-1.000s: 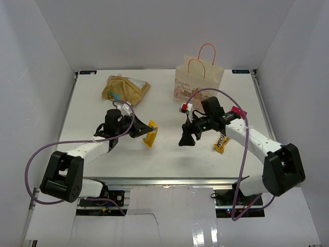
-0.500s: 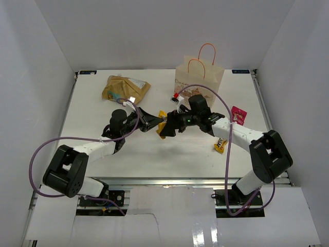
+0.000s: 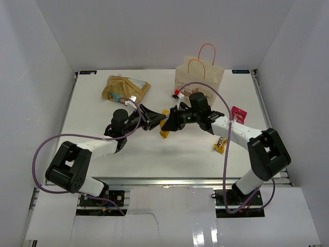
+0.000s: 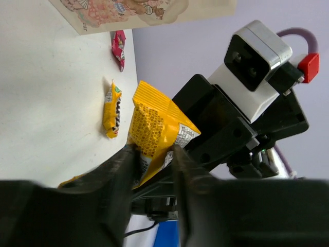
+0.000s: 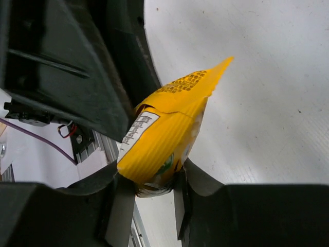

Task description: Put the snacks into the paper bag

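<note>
A yellow bar [image 3: 163,134] hangs above the table's middle, held by my right gripper as the left one lets go. My left gripper [image 3: 160,121] is opening to release one end of it [image 4: 154,128]. My right gripper [image 3: 169,123] is closed round the other end [image 5: 164,139], with its fingers [image 5: 191,180] touching both sides. The paper bag [image 3: 198,78] stands upright at the back, just behind my right arm. The tan-gold bag [image 3: 125,88] lies at the back left. A second yellow bar [image 3: 221,144] and the red-pink packet [image 3: 238,113] lie on the right. The green and purple packets are out of view.
The white table [image 3: 92,110] is walled in by white panels on three sides. In the left wrist view the second yellow bar [image 4: 111,110] and the red-pink packet [image 4: 119,45] lie below the paper bag's printed front [image 4: 128,10].
One second ago the grippers were apart, with the yellow bar in the left one. Both have moved to the middle and met, and the right gripper has closed on the bar.
</note>
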{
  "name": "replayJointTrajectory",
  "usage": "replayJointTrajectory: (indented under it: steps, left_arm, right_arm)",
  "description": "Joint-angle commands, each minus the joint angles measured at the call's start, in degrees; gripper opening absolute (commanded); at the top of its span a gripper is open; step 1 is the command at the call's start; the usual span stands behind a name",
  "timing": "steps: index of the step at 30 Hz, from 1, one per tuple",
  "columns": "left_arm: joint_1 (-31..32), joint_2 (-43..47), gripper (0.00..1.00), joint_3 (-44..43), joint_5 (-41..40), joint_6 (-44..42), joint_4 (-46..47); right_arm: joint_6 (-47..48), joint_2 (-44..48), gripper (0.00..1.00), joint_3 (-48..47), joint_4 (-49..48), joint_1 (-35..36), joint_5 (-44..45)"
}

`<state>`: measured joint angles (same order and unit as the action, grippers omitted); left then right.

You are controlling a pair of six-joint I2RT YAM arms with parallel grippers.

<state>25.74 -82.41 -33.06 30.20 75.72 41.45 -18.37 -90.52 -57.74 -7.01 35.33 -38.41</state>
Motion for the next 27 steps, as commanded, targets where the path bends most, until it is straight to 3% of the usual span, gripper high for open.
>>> replayJointTrajectory:
  steps: [1,4,7,10,15,17,21,27]
  left_arm:
    - [0.5,0.1,0.53,-2.9,0.3,0.7,3.6]
    - [0.1,0.1,0.73,-4.0,0.8,-0.7,3.6]
    - [-1.6,1.6,0.76,-5.1,1.4,-3.8,2.2]
    - [-4.3,5.5,0.77,-7.0,-0.2,-12.1,-7.1]
    - [-5.1,11.6,0.84,-15.0,-12.7,-30.9,-38.6]
    - [-5.1,12.6,0.84,-15.3,-15.4,-33.4,-43.3]
    - [-5.1,16.3,0.84,-11.6,-18.9,-35.3,-47.2]
    - [-5.2,21.6,0.84,-7.0,-21.0,-34.2,-47.8]
  right_arm:
    - [1.8,1.9,0.26,-1.1,-1.2,0.5,-3.2]
    - [5.0,3.6,0.21,-1.3,0.3,0.3,-4.3]
    - [12.9,5.8,0.15,-2.8,5.1,-1.0,-5.9]
    - [21.9,8.4,0.08,-6.3,12.7,-3.8,-7.4]
    - [33.3,11.5,0.08,-17.7,22.6,-10.8,-9.3]
    - [34.2,11.4,0.08,-21.9,23.4,-13.3,-7.7]
    - [33.3,9.3,0.09,-33.6,23.4,-21.6,-6.2]
    - [33.3,5.7,0.12,-43.0,23.4,-27.7,0.3]
